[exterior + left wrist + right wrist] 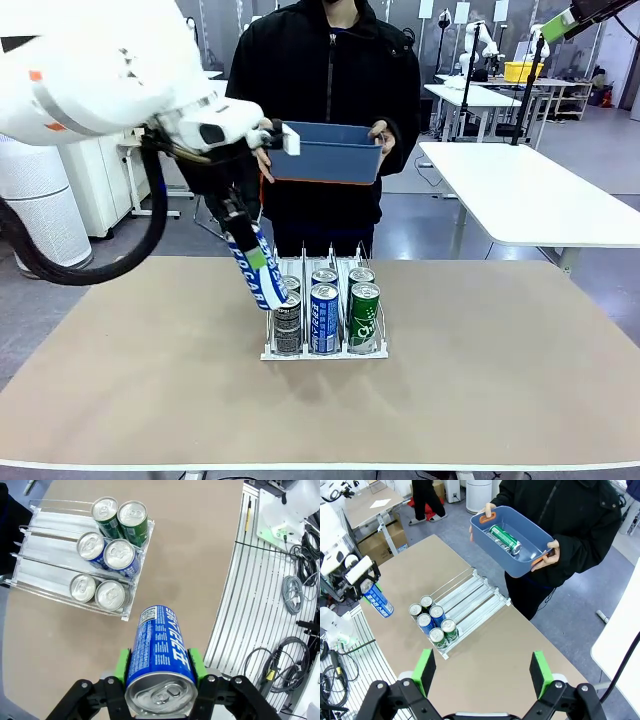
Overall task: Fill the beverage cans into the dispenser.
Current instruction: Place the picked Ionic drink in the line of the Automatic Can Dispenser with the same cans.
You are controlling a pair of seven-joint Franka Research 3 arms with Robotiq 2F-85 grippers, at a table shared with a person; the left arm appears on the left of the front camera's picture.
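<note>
Blue-and-white Pocari can (159,645), print partly hidden by the gripper finger, sits tilted & clamped btwn the left gripper (159,664) pads, above the table just beside the dispenser (45,555). Six cans (119,556) fill its front, two per lane; the right gripper (483,672) gapes wide, empty.

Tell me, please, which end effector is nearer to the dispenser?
Left. The left end effector, shut on a blue can, hangs close by the dispenser's near left corner; the open right end effector hangs high above the table, farther off.
</note>
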